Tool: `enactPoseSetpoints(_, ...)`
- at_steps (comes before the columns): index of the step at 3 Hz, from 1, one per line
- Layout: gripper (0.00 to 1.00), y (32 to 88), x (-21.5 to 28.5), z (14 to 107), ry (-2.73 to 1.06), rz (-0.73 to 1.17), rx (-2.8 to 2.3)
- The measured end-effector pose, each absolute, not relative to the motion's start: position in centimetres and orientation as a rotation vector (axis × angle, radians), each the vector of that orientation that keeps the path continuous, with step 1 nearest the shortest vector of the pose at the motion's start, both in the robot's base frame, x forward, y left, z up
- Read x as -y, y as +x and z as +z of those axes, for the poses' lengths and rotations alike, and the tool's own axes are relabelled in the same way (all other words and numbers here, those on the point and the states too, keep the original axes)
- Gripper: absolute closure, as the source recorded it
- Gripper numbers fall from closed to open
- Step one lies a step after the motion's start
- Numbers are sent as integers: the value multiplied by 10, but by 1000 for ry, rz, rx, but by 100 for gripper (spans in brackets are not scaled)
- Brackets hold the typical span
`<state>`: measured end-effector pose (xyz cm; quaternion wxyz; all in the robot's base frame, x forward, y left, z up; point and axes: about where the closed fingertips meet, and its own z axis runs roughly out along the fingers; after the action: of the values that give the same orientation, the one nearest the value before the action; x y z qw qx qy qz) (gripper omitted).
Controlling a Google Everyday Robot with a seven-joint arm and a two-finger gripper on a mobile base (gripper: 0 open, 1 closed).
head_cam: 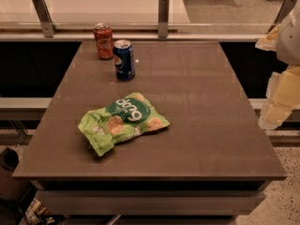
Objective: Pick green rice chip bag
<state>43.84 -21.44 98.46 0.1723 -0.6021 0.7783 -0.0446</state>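
Observation:
The green rice chip bag (123, 121) lies flat on the brown table (206, 125), left of the middle and towards the front. It is a crinkly light-green pouch with a dark green patch, white lettering and pictures of round tan chips. My gripper (277, 108) hangs at the right edge of the view, over the table's right edge. It is well to the right of the bag and not touching it.
A blue soda can (124, 60) stands upright behind the bag. An orange-red soda can (103, 41) stands behind it near the table's back edge. A rail with metal posts (163, 17) runs behind the table.

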Motion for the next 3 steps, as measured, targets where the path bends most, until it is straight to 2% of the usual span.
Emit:
enactPoseSetpoints(1, 0, 439, 214, 985, -1709, -127, -2207)
enactPoseSetpoints(3, 0, 459, 139, 958, -1922, -90, -1976)
